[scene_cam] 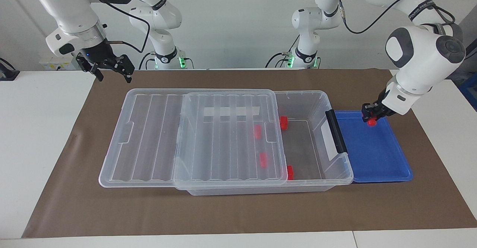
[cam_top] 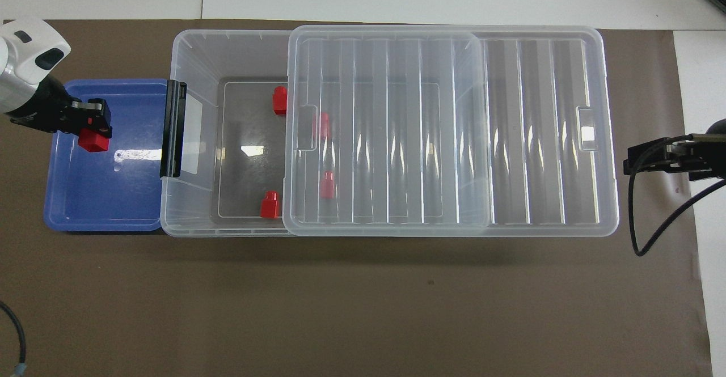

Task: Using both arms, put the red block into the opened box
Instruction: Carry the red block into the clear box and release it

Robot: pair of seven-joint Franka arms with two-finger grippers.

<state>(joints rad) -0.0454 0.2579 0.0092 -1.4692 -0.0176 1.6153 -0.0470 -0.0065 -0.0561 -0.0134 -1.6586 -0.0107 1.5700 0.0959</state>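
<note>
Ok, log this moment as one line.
left gripper: shut on red block, raised over blue tray | right gripper: open, waiting | box: lid slid partway open, four blocks inside
</note>
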